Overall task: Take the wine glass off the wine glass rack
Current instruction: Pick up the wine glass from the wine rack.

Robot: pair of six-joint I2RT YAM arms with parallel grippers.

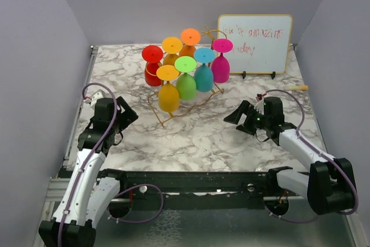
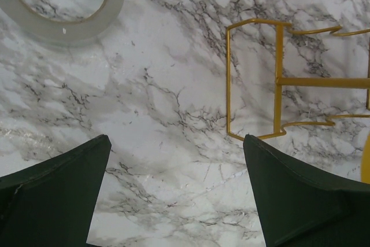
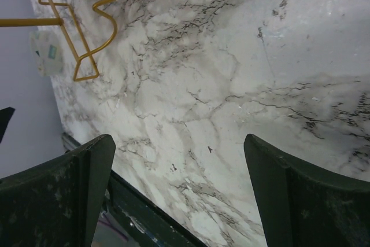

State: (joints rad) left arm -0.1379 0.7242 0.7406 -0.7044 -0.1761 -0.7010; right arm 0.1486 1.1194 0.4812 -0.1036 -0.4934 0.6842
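Arm bases bolted at near edge of table [image 1: 202, 137]; top is white marble-pattern with grey veins and a matte look.
Left gripper [image 2: 176, 140] is seen over the near-left area, jaws spread fully, nothing held. Dark wedge-shaped fingers [image 2: 58, 192], only bare table between them.
Right gripper [image 3: 179, 140] is seen over the near-right area, jaws likewise wide apart and empty. Its finger pads are scuffed and dusty.
A translucent tape roll [image 2: 63, 27] is lying flat near the left edge, beyond the left gripper.
Wine glass rack [image 2: 279, 79] is located mid-table, slightly left of centre and nearer the far edge: thin gold wire, wavy rails, scroll ends. It is apart from both grippers.
Seven wine glasses [image 1: 168, 98] are hung on it upside down, round feet up and bowls down. They are opaque and glossy: red, yellow, two orange, green, teal, magenta.
A white-board [image 1: 254, 36] is stood at the far-right corner, pale frame, black feet, red handwriting on it.
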